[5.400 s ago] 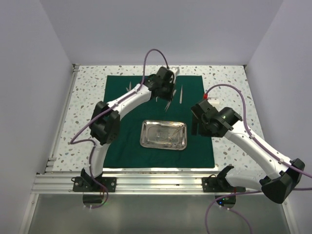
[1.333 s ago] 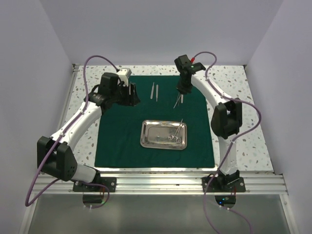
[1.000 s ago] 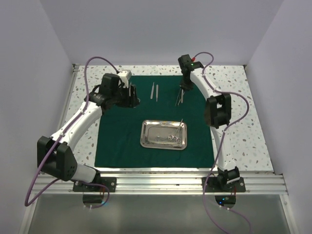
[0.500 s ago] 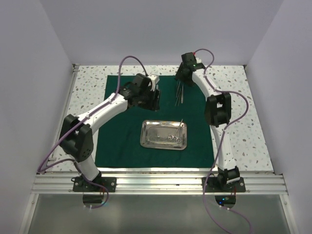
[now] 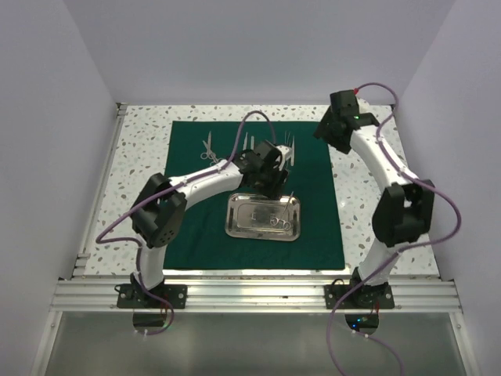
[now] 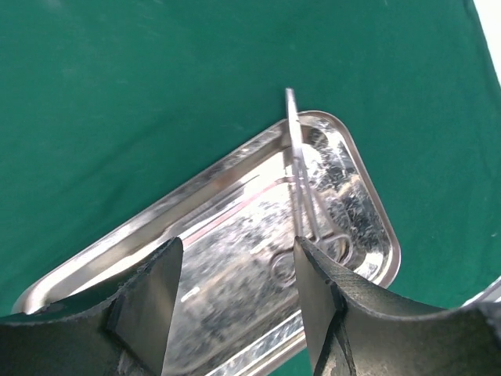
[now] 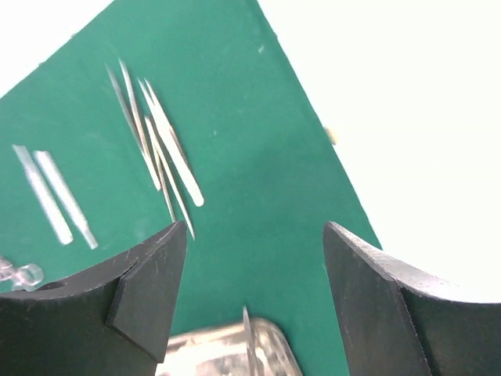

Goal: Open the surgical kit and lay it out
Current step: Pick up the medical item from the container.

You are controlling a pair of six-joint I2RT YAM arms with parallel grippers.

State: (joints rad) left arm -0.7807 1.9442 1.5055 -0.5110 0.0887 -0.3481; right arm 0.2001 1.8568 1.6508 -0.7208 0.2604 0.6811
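Speckled tabletop (image 5: 133,157) between pale walls (image 5: 250,47) is carrying the unfolded green drape (image 5: 196,227).
Steel tray (image 5: 244,223) is lying mid-drape, holding a ring-handled instrument (image 6: 300,180); tweezers (image 7: 160,149) are lying beyond. Left gripper (image 6: 235,251) is hovering spread above the tray, right gripper (image 7: 254,231) spread near the drape's far-right corner.

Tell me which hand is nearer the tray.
Left. The left hand hangs over the tray's far edge; the right hand is up by the cloth's far right corner.

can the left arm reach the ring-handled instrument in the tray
Probably yes: the left gripper hangs open right above the tray, the ring-handled instrument lies just beside one finger, and nothing covers it.
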